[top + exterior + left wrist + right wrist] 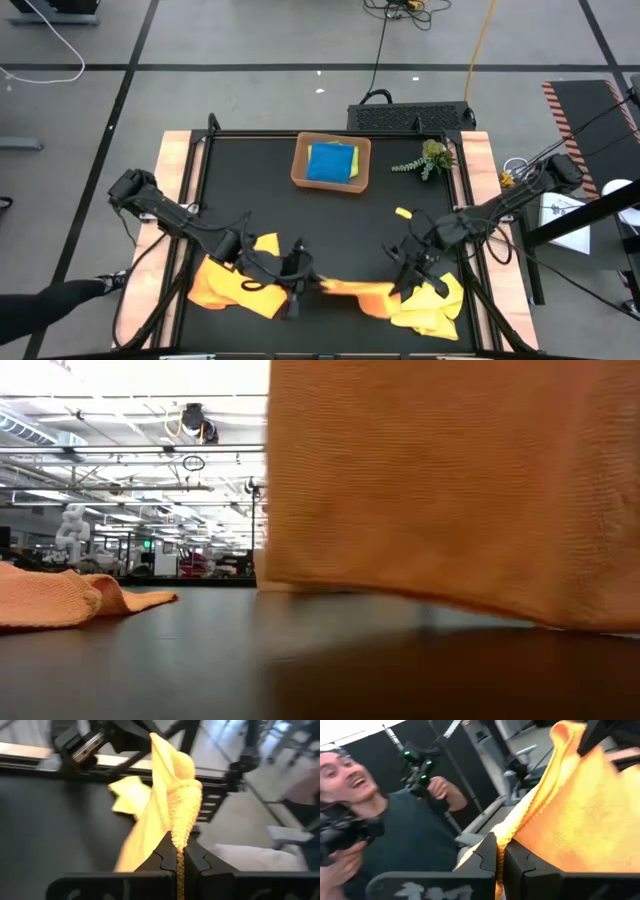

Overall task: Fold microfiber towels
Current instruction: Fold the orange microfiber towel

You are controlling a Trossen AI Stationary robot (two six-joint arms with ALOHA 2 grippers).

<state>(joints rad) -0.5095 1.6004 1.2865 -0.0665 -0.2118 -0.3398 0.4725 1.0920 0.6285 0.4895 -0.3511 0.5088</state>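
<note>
1. Mid-fold: orange towel (pixel 345 290) stretched between left gripper (pixel 297 283) and right gripper (pixel 408 282), lifted over the near tabletop (pixel 330 215).
2. Left jaws pinched tight on a bunched, ribbed edge; right jaws closed on another edge.
3. Soft, nubbly weave, draping like a curtain.
4. Orange-yellow towels (pixel 225 282) crumpled near left, yellow towel (pixel 432 305) near right, blue towel (pixel 331 163) folded in the far tray (pixel 300 165).
5. Next, likely: level the held edges, lay flat.

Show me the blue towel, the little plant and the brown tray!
blue towel (pixel 331 163), high view, middle of the folded cloth.
plant sprig (pixel 428 160), high view, its leafy clump.
brown tray (pixel 300 163), high view, its left rim.
</note>
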